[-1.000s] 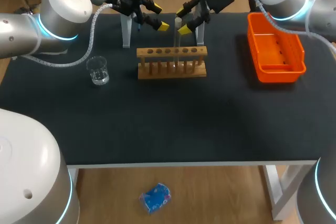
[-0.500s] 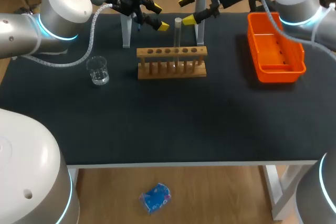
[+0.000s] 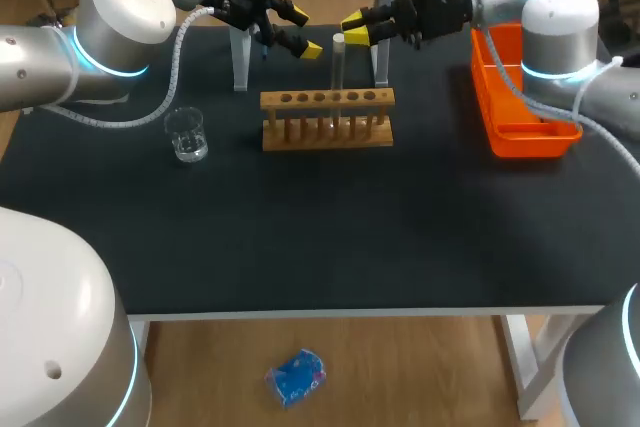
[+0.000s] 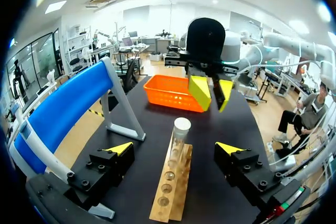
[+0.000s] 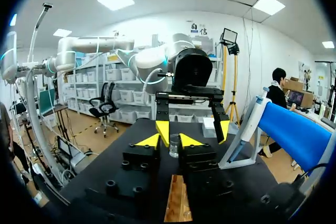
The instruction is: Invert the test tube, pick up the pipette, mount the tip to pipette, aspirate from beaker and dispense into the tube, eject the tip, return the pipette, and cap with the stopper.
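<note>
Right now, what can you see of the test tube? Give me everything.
The test tube is clear, glass-like, slim, apparently empty, standing upright in a hole right of the middle of the wooden rack, its pale rim well above it. Only the rack touches it; the right gripper hangs near its top, apart.

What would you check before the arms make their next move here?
1. Tube upright in rack: ok.
2. Left gripper open and empty: ok.
3. Right gripper empty and not touching the tube: ok.
4. Beaker upright, nothing over it: ok.
5. Liquid in the beaker: cannot tell.
6. Pipette in plain sight for pickup: cannot tell.
</note>
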Tool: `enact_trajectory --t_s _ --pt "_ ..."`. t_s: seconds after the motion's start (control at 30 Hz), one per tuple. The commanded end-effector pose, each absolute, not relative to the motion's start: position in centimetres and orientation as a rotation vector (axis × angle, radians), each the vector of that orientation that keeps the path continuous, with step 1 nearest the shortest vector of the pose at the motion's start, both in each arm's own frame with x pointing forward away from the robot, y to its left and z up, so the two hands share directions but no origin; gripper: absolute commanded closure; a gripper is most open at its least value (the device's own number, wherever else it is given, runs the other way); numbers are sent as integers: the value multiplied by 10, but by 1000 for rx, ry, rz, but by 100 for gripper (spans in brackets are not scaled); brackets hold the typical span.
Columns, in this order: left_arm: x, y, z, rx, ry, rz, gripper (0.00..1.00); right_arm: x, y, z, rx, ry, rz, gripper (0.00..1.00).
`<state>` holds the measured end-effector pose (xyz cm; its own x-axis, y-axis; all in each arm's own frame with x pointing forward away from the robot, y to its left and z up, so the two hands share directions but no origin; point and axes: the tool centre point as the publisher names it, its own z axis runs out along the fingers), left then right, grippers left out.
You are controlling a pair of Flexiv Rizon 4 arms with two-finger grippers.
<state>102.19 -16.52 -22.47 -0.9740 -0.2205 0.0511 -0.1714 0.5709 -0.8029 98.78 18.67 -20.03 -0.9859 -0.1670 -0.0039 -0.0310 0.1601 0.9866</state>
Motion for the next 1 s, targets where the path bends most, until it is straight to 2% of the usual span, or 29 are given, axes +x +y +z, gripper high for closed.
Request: enact_trajectory --t_s 0.03,1.0 --pt "1023 -165 -223 -342 2745 -1384 0 990 187 -200 202 -2308 -1957 100" --pt "1023 -165 -223 -342 2745 -1384 0 1018 205 -217 195 -2183 -2042 100"
